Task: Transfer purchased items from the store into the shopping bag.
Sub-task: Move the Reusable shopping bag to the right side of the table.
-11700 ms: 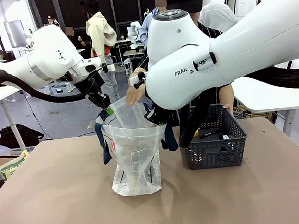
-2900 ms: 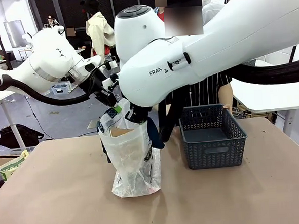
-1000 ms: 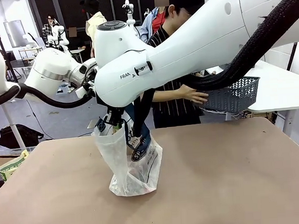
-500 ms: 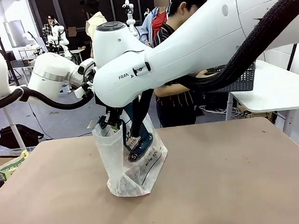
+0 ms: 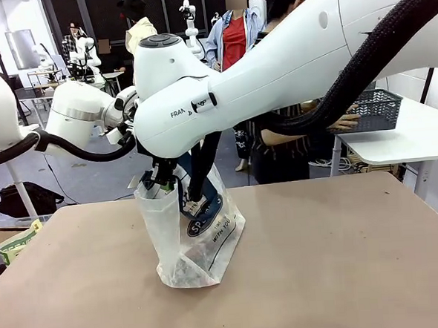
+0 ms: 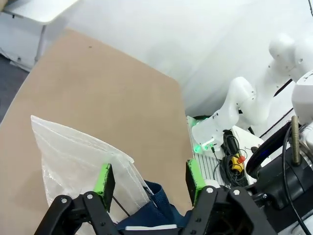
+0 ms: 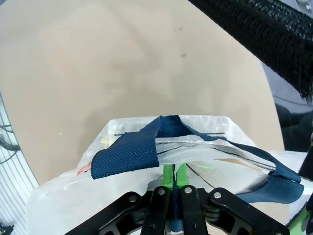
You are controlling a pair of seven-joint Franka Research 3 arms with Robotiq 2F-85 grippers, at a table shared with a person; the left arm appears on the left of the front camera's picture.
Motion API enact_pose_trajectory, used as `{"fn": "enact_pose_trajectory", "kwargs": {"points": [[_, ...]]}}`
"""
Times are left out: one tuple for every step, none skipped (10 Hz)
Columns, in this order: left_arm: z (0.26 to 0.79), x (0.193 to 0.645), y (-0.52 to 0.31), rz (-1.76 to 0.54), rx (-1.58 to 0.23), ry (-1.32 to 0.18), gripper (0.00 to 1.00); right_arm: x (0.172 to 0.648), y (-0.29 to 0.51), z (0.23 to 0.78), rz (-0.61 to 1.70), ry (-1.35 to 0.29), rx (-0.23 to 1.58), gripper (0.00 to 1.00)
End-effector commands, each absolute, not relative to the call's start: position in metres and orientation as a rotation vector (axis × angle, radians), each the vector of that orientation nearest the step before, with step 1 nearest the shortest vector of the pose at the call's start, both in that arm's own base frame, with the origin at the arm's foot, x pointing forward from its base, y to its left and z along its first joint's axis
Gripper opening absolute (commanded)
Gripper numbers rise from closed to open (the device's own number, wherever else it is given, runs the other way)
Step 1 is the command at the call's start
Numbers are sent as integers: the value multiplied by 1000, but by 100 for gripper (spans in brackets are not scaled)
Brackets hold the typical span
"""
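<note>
A big room with other tables and people lies behind a brown tabletop (image 5: 322,262). In the front view, the left arm comes in from the left of the frame. Its left tool (image 6: 149,178) sits at the top of the shopping bag (image 5: 190,233), left of the middle of the frame. In the left wrist view the green pads (image 6: 103,177) stand apart at the bottom of the frame, released, with clear plastic and a blue strap between them.

The bag stands upright on the tabletop. The right arm crosses from the upper right. In the right wrist view, the right tool (image 7: 172,182) is clenched on the bag's top edge, just under a blue strap (image 7: 132,154).

At the far right, a person holds a dark basket (image 5: 379,109) over a white table.
</note>
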State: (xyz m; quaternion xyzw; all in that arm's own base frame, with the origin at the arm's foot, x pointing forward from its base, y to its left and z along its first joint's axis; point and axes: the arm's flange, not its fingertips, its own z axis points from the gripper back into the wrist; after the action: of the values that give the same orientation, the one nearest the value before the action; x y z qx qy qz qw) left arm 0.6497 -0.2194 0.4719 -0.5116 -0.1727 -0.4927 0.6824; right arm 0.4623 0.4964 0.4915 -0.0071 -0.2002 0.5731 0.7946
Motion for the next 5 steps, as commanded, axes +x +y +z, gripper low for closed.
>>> {"fn": "enact_pose_trajectory", "kwargs": {"points": [[477, 656, -228, -1107, -1065, -339, 76, 461, 506, 491, 1237, -452, -54, 0], [476, 656, -232, -1106, -1027, -327, 76, 459, 507, 492, 1243, -457, -60, 0], [476, 656, -235, -1095, -990, -308, 76, 456, 508, 492, 1246, -462, -64, 0], [475, 656, -237, -1089, -963, -288, 76, 455, 509, 492, 1250, -466, -66, 0], [475, 657, -238, -1076, -948, -279, 76, 454, 509, 492, 1250, -468, -66, 0]]}}
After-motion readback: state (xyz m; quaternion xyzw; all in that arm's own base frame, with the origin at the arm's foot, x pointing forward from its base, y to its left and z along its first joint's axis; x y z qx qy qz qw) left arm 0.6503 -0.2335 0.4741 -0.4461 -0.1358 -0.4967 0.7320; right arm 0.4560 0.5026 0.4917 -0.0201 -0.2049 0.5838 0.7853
